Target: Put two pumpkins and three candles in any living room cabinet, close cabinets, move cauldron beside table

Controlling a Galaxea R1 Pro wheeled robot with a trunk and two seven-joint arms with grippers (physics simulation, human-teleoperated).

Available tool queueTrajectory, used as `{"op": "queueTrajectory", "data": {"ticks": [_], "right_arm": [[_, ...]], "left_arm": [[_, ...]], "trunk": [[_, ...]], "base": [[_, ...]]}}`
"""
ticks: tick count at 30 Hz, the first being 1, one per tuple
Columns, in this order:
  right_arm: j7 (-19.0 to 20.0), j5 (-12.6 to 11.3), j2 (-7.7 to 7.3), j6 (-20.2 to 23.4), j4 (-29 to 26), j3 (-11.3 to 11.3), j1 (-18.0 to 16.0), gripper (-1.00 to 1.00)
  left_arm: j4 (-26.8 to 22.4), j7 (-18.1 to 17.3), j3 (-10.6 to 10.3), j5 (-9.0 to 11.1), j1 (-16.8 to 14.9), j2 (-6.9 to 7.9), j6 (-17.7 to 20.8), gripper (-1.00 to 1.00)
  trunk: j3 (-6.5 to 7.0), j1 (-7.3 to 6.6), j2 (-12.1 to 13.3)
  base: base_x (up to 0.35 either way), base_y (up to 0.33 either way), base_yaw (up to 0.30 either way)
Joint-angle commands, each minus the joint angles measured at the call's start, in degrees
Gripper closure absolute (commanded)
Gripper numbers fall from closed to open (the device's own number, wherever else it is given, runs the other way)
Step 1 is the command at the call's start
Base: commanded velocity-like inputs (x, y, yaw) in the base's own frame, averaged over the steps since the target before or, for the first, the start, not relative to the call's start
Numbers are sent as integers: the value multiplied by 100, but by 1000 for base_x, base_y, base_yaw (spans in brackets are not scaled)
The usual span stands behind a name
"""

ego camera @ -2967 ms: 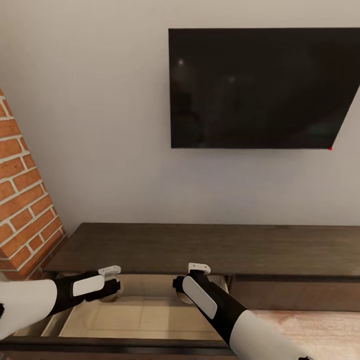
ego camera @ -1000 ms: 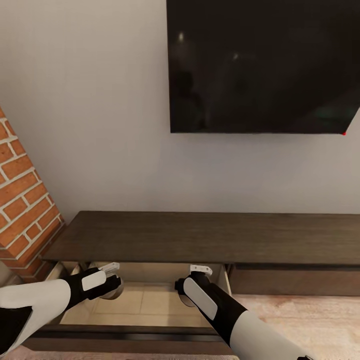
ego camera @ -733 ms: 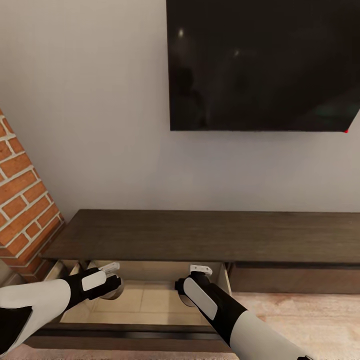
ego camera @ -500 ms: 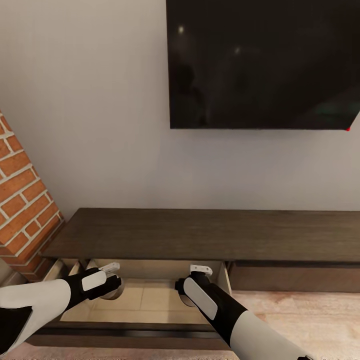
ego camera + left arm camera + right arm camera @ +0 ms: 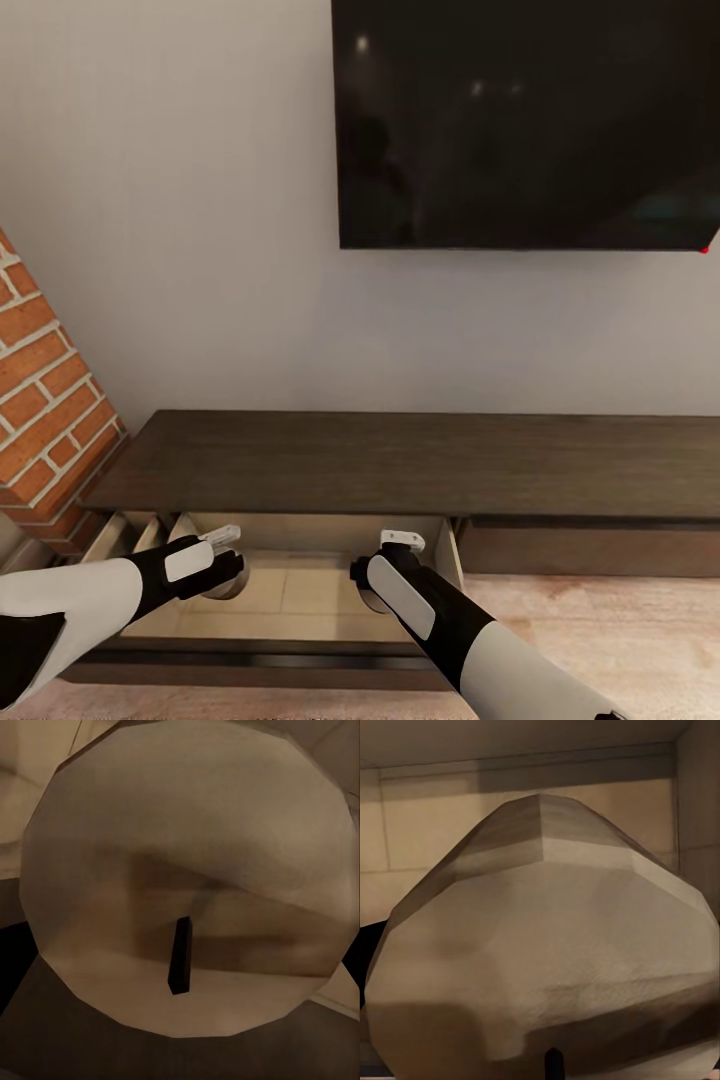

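The long dark brown cabinet (image 5: 400, 465) stands against the wall with its left drawer (image 5: 300, 590) pulled out, pale beige inside. My left gripper (image 5: 222, 570) hangs over the drawer's left part, shut on a beige candle (image 5: 187, 870) whose dark wick (image 5: 178, 964) shows close up in the left wrist view. My right gripper (image 5: 378, 585) is over the drawer's right part, shut on a second candle (image 5: 540, 952), with the drawer's back wall behind it. The pumpkins are out of view.
A large black TV (image 5: 525, 120) hangs on the wall above the cabinet. A red brick column (image 5: 45, 420) rises at the left. A shut drawer front (image 5: 590, 550) lies right of the open one, above pale wood floor (image 5: 620, 640).
The whole view has shifted a little, so the cabinet sits slightly higher in the picture. Both grippers still hold their candles over the open drawer.
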Motion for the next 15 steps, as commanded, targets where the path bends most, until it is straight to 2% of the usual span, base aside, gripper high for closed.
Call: {"op": "queueTrajectory", "data": {"ticks": [1,15], "right_arm": [[-45,-34,-2,8,-6,18,-7,100],[-45,-26,-27,8,-8,15,-7,100]], "left_arm": [[-17,28,-24,18,-9,1,-3,100],[-36,20,-24,18,-9,-11,-14,100]], "trunk": [[-14,-1,-3],[-127,-1,-3]], "base": [[0,0,0],[0,0,0]]}}
